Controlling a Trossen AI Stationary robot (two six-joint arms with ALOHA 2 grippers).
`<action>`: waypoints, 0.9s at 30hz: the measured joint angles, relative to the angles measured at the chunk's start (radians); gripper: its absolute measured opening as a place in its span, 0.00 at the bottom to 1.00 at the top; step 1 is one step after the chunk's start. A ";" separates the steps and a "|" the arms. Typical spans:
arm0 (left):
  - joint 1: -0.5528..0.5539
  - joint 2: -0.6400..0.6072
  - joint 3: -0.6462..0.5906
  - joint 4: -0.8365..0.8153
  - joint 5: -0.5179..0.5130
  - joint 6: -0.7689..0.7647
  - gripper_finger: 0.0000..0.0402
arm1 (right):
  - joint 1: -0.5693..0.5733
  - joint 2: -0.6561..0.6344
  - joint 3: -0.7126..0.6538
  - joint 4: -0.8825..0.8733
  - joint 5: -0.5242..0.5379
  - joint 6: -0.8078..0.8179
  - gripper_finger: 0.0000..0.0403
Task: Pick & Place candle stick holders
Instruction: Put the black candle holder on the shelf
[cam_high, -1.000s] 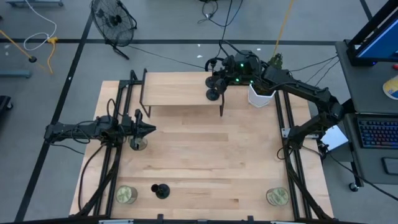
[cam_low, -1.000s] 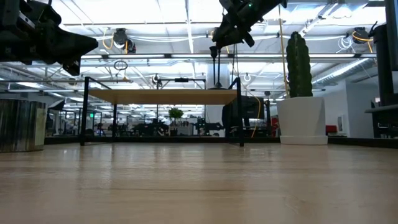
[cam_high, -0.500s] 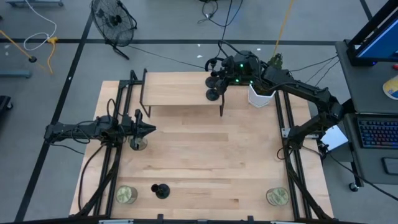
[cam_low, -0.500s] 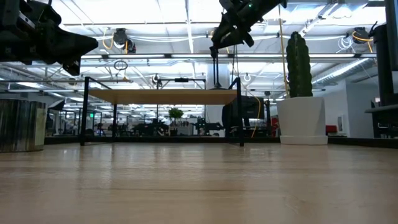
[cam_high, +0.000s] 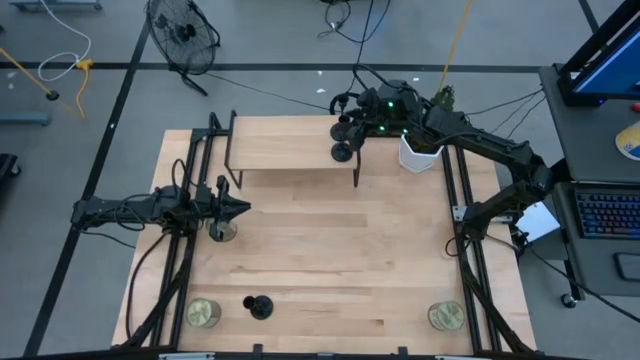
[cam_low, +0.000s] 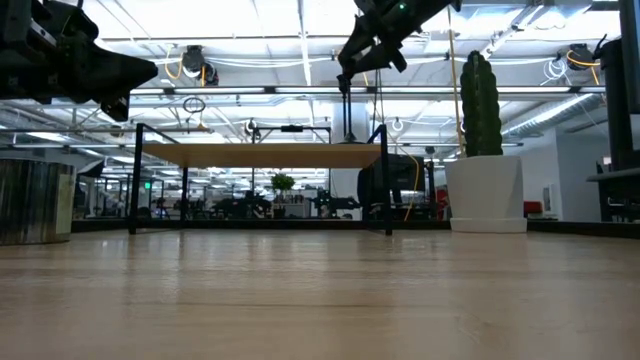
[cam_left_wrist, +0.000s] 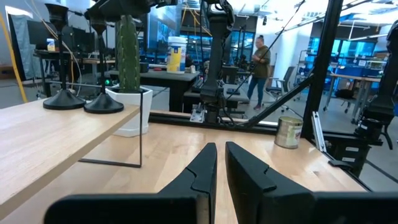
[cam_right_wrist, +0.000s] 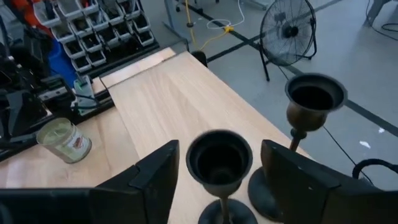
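Two black candle stick holders stand on their round bases at the right end of the raised wooden shelf (cam_high: 290, 140); both bases show in the high view (cam_high: 343, 152). My right gripper (cam_right_wrist: 219, 163) is open over them, a finger on either side of the nearer holder's cup (cam_right_wrist: 219, 155) without touching it. The second holder (cam_right_wrist: 313, 99) stands just beyond. A third holder (cam_high: 259, 305) stands on the table near the front left. My left gripper (cam_left_wrist: 222, 163) is shut and empty above the table's left side (cam_high: 236, 209).
A cactus in a white pot (cam_high: 420, 152) stands right of the shelf. Greenish jar candles stand under my left gripper (cam_high: 221, 231), at the front left (cam_high: 203, 313) and at the front right (cam_high: 446, 316). People show in the room beyond the table (cam_left_wrist: 258, 59).
My right gripper has gone up a little over the shelf's right end. The holder below it stays standing on the shelf.
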 joint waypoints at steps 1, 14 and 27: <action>0.000 0.000 0.000 0.000 0.000 0.000 0.09 | 0.000 0.000 0.000 0.008 0.000 0.000 0.56; 0.000 0.000 0.000 0.000 0.000 0.000 0.09 | 0.005 -0.034 0.000 0.080 0.000 -0.015 0.55; 0.000 0.000 0.000 0.002 0.000 -0.009 0.09 | 0.167 -0.201 0.000 -0.034 -0.001 -0.104 0.46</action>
